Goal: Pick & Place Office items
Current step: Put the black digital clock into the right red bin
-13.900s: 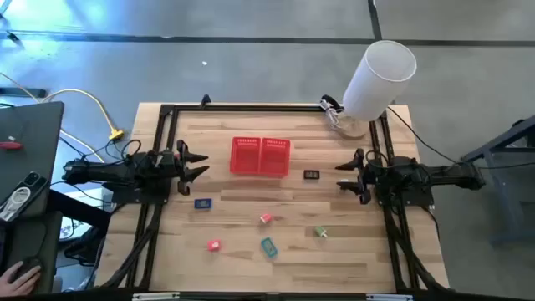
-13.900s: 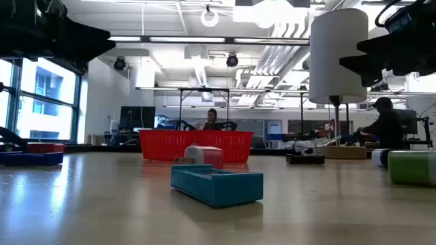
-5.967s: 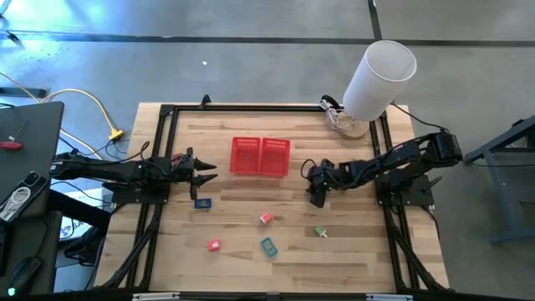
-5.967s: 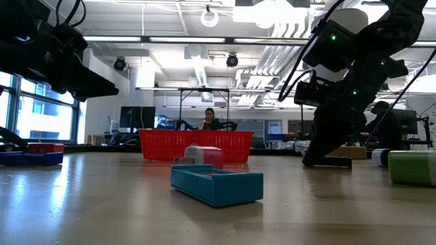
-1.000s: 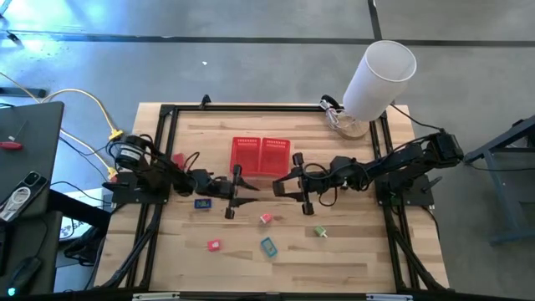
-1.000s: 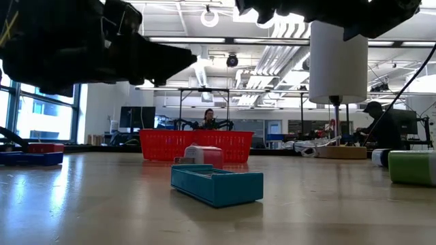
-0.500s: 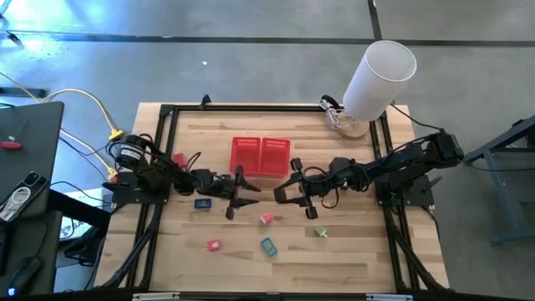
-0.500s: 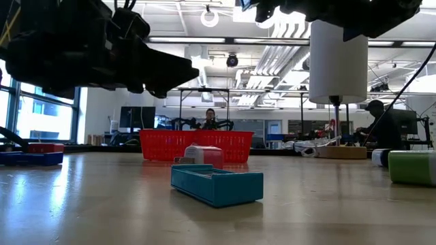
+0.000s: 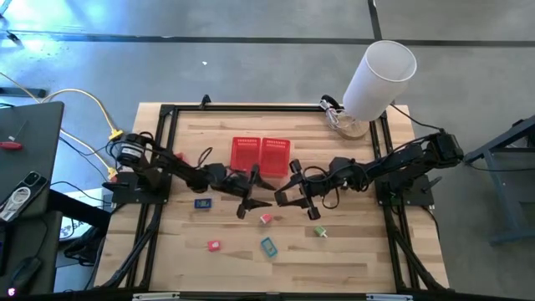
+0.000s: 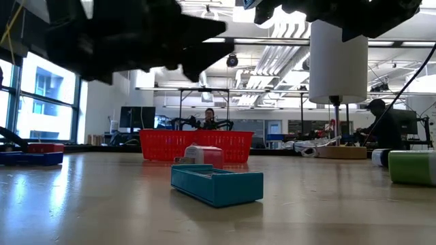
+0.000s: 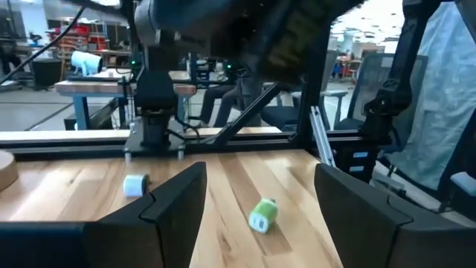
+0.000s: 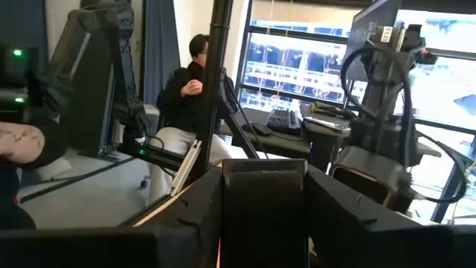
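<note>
Left hand [image 9: 255, 197] is stretched out over the middle of the worktop [image 9: 351, 251], just in front of the red mesh basket [image 9: 260, 155], fingers spread and nothing between them. Facing it, the right hand [image 9: 288, 191] hovers close by, pinched on a black item [image 12: 264, 193] that sits between its fingers. Below the two hands lies the pale pink item [image 9: 266, 219]. Out from there: the green item [image 9: 320, 232] to the right, the teal item [image 9: 268, 247] nearer the front edge, the red-pink item [image 9: 213, 246] to its left. The dark blue item [image 9: 202, 202] lies beside the left arm.
</note>
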